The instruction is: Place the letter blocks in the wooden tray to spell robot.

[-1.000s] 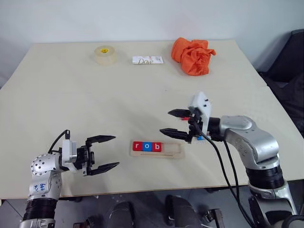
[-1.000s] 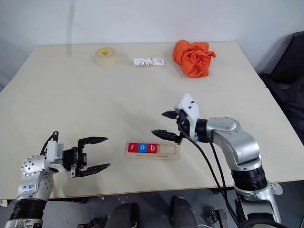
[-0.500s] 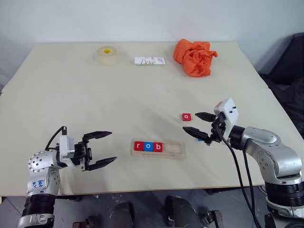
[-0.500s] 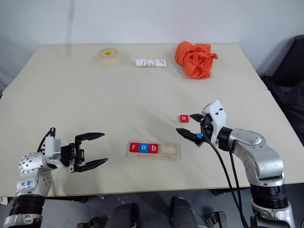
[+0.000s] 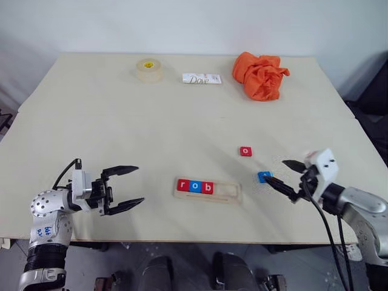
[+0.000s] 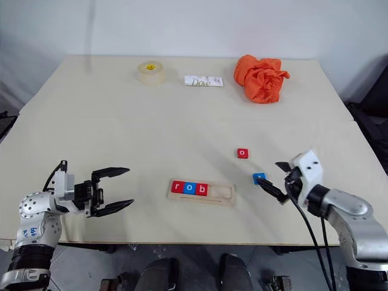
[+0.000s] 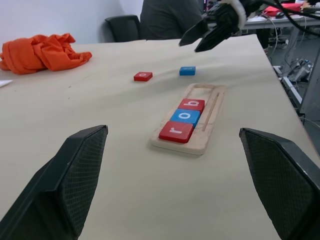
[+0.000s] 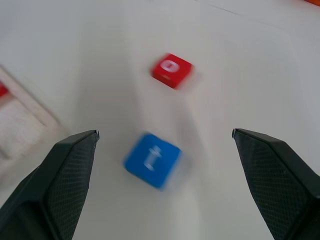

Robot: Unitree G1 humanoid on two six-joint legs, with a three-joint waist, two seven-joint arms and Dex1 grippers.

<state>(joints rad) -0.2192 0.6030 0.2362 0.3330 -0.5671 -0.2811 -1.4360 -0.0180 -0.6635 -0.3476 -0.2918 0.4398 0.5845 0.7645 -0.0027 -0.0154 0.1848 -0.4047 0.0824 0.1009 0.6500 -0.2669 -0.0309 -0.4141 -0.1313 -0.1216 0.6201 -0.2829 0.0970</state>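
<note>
The wooden tray (image 5: 229, 194) lies near the table's front edge with three letter blocks in its left half: red r (image 5: 183, 185), blue o (image 5: 194, 186), red b (image 5: 207, 187). A loose red o block (image 5: 245, 151) lies right of and beyond the tray. Closer to the tray's right end sits a blue t block (image 5: 264, 177). My right gripper (image 5: 284, 176) hovers open just right of the blue t, empty. My left gripper (image 5: 126, 188) stands open and empty, left of the tray.
At the table's far side are a tape roll (image 5: 148, 69), a white Dove packet (image 5: 202, 79) and a crumpled orange cloth (image 5: 262, 76). A dark chair (image 7: 125, 27) stands past the table's right edge, with a person's dark torso (image 7: 172, 20) beside it.
My right gripper has swung right and down from above the tray's right end to beside the blue t, uncovering both loose blocks. The camera view shifted. The left gripper has moved a little left, away from the tray.
</note>
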